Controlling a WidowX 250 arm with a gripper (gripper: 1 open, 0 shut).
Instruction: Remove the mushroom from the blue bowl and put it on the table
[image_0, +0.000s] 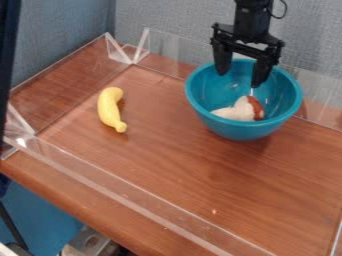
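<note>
Inspector: Status of the extraction step?

Assessor: Not yet begun, in my judgement. The small cream-white toy mushroom with a reddish patch lies on the floor of the large glossy teal-blue plastic bowl. The black gripper hangs above the bowl's far rim, pointing straight down, jaws spread wide and empty.

Inspector: Next requirement?

Assessor: Likely a descent inside the bowl, fingers straddling the mushroom, then closure and a lift clear toward the wood-grain table.

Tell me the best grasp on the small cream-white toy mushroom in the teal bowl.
Probably straight down from above: the small cream-white toy mushroom lies on its side at the bottom of the glossy teal-blue plastic bowl, whose walls block any side approach. Close the open gripper across its pale body.
</note>
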